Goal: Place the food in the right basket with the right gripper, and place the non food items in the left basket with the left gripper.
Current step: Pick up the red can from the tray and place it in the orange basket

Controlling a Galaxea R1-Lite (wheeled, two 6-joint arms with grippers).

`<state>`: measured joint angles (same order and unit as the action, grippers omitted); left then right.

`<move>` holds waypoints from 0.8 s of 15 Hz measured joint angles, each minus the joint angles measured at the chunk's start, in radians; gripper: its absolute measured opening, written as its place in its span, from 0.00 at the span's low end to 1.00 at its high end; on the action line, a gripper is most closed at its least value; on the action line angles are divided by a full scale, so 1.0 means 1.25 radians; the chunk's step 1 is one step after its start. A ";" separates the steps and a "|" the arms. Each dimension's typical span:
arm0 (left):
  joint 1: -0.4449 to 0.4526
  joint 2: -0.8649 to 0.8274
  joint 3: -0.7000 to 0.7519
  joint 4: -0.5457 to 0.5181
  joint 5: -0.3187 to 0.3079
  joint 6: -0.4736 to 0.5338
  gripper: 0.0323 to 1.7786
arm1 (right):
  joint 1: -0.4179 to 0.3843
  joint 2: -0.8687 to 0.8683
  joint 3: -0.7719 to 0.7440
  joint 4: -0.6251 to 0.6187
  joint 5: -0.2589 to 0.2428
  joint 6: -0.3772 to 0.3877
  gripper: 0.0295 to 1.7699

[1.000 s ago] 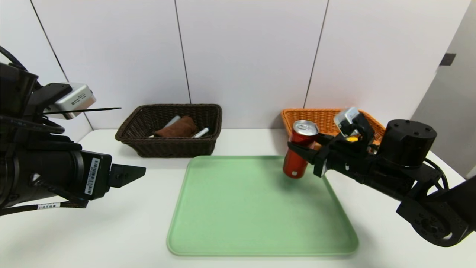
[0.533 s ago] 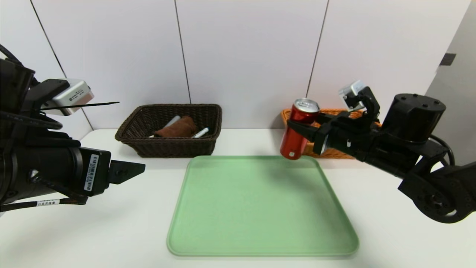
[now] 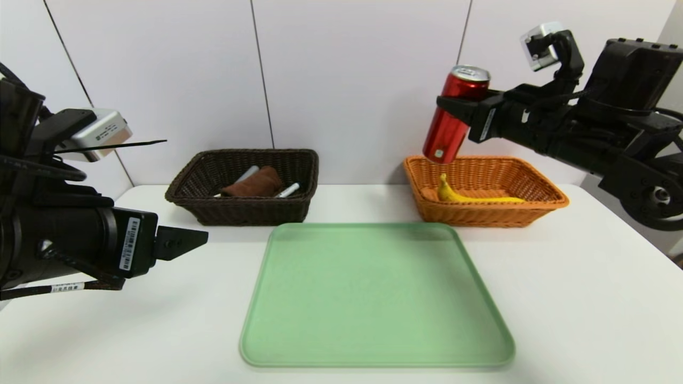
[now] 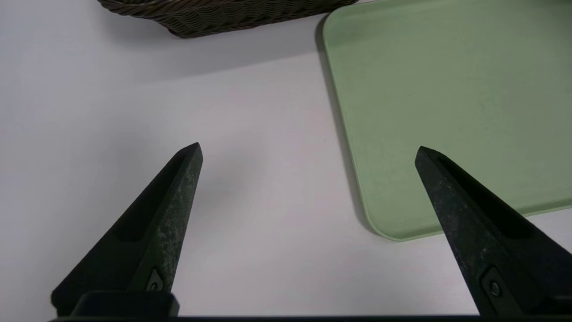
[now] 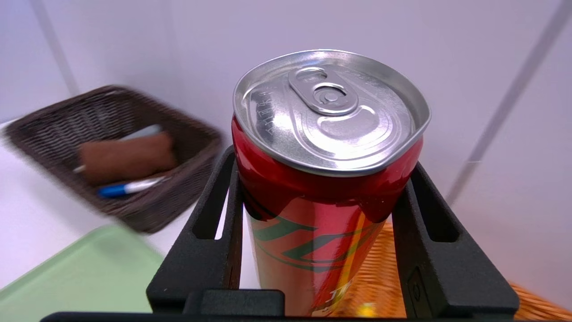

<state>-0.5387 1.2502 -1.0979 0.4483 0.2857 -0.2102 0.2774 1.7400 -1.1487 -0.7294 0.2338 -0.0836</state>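
High above the near-left end of the orange basket (image 3: 539,198), my right gripper (image 3: 453,109) is shut on the upper part of the red drink can (image 3: 452,125), which hangs slightly tilted. In the right wrist view the can (image 5: 321,188) sits between both black fingers (image 5: 214,214). A yellow banana (image 3: 469,196) lies inside the orange basket. The dark brown basket (image 3: 213,210) holds the rolled brown cloth (image 3: 255,184), the white marker (image 3: 288,190) and a grey-handled item (image 3: 246,174). My left gripper (image 4: 308,150) hovers open over the white table, left of the tray.
A pale green tray (image 3: 373,298) lies in the middle of the white table (image 3: 587,298), in front of both baskets. A panelled white wall rises right behind the baskets. The tray corner (image 4: 389,223) lies near my left gripper's fingers.
My right gripper has lifted the red can up from the tray's far right corner and carried it right, over the orange basket, uncovering the banana. The left arm has barely moved.
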 joint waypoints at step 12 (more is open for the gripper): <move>0.000 0.007 -0.006 0.000 -0.002 0.001 0.95 | -0.194 0.053 -0.022 0.001 -0.016 -0.002 0.51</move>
<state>-0.5387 1.2594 -1.1060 0.4483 0.2836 -0.2091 0.0355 1.8068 -1.1757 -0.7277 0.2136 -0.0860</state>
